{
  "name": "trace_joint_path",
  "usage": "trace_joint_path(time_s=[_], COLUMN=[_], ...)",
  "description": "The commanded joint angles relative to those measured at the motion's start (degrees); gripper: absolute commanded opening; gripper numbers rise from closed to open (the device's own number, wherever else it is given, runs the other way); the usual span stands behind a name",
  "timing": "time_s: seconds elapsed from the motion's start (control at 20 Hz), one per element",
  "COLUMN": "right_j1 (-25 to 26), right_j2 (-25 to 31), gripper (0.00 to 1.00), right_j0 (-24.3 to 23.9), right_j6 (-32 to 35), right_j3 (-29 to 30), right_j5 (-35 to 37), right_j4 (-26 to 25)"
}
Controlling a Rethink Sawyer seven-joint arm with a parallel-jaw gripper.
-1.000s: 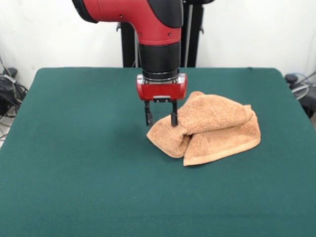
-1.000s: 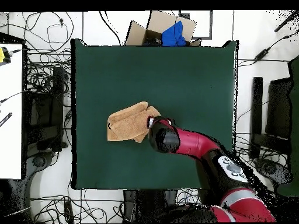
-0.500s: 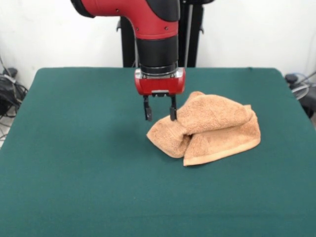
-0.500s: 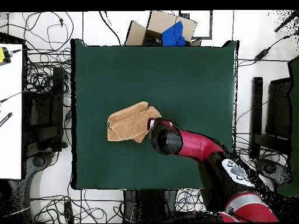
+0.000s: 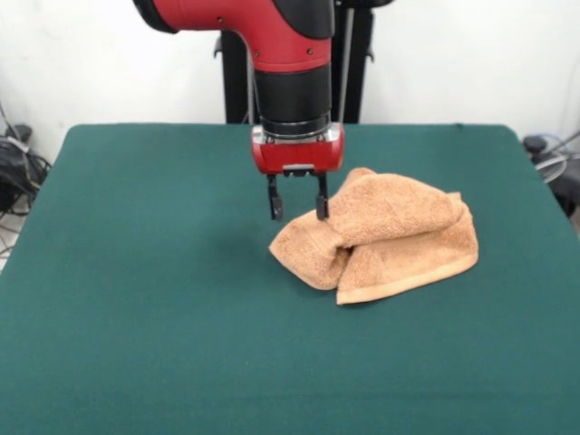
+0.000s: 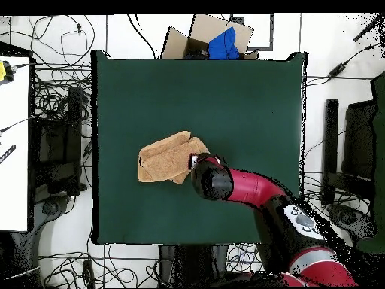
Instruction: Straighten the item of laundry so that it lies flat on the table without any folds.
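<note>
The light-orange terry towel [image 5: 385, 236] lies folded and bunched on the dark green table [image 5: 136, 299], right of centre in the front view. Its hemmed edge shows along the near side. My gripper [image 5: 297, 210] hangs open just above the towel's left end, with one fingertip over the cloth and the other over bare table. It holds nothing. In the overhead view the towel [image 6: 165, 156] lies left of centre, and my arm's red wrist [image 6: 213, 181] covers the gripper and the towel's right corner.
A cardboard box with blue cloth [image 6: 214, 39] stands beyond the table's far edge in the overhead view. Cables [image 6: 56, 98] and equipment lie on the floor around the table. My pedestal [image 5: 349, 59] stands behind the table.
The gripper rose a little off the towel's left end, then shifted slightly right toward the towel. It stayed open. The towel has not moved.
</note>
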Motion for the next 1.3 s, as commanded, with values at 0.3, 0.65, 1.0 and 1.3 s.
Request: trace_joint_path(time_s=[0.3,0.65,1.0,1.3], right_j1=[4.47,6.54,7.0,7.0], right_j2=[2.44,2.0,2.19,3.07], gripper=[1.0,1.0,1.0,1.0], right_j0=[2.77,3.71,3.37,2.5], right_j6=[3.91,4.63,4.3,3.71], right_j3=[-0.4,-2.54,-3.18,-3.75], right_j5=[0.81,-1.23,-0.96,0.04], right_j4=[-4.03,-4.71,-4.78,-4.52])
